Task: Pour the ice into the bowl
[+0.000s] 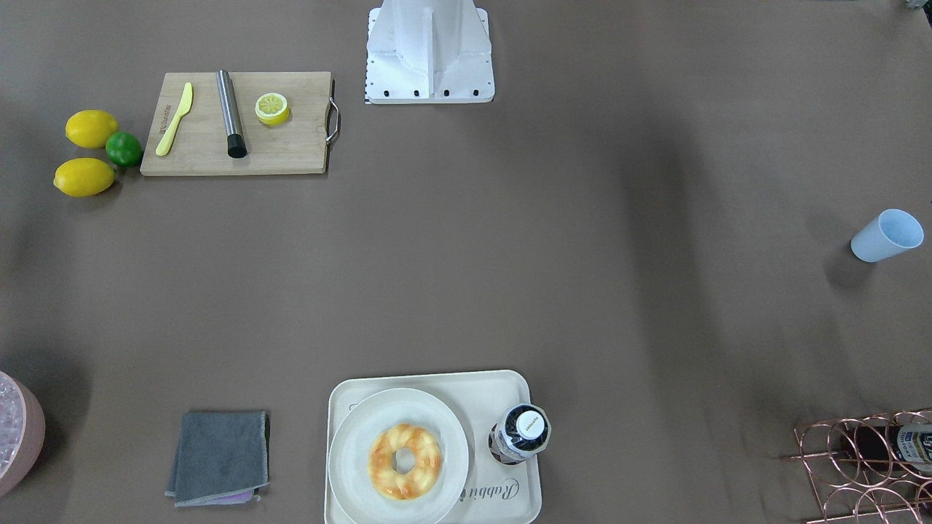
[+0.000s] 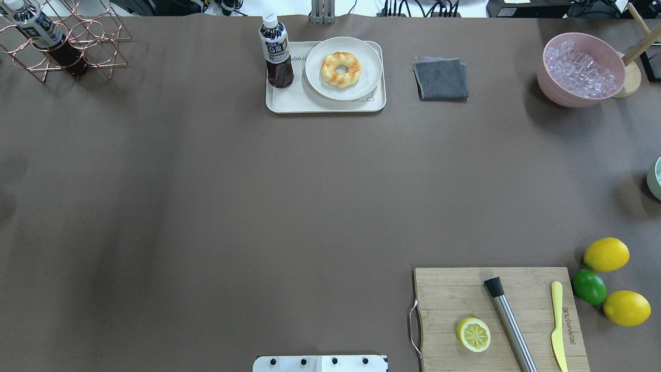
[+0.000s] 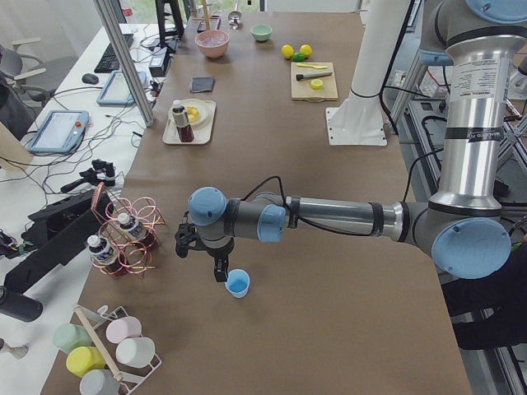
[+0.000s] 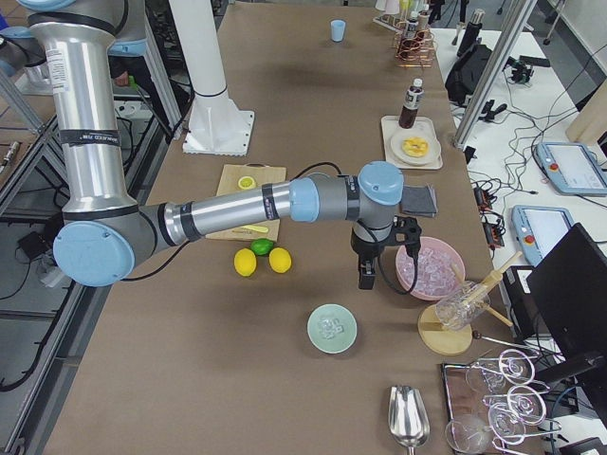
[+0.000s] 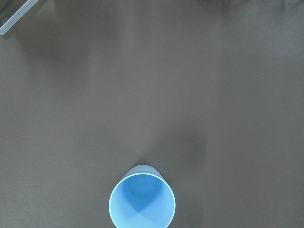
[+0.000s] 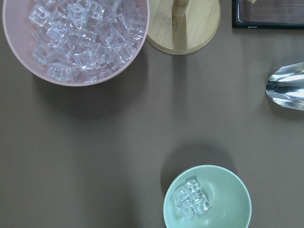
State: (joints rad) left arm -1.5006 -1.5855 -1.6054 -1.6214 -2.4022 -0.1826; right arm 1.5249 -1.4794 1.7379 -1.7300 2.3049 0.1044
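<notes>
The pale mint-green bowl stands on the brown table and holds a few clear ice cubes; it also shows in the exterior right view. My right gripper hangs above the table between the bowl and the pink tub, and I cannot tell whether it is open or shut. My left gripper hangs just beside the upright, empty light blue cup at the table's far left end, and I cannot tell its state either. Neither wrist view shows fingers.
The pink tub is full of ice. A wooden stand and a metal scoop lie near the bowl. A cutting board, lemons and a lime, a doughnut tray, a grey cloth and a wire rack are on the table.
</notes>
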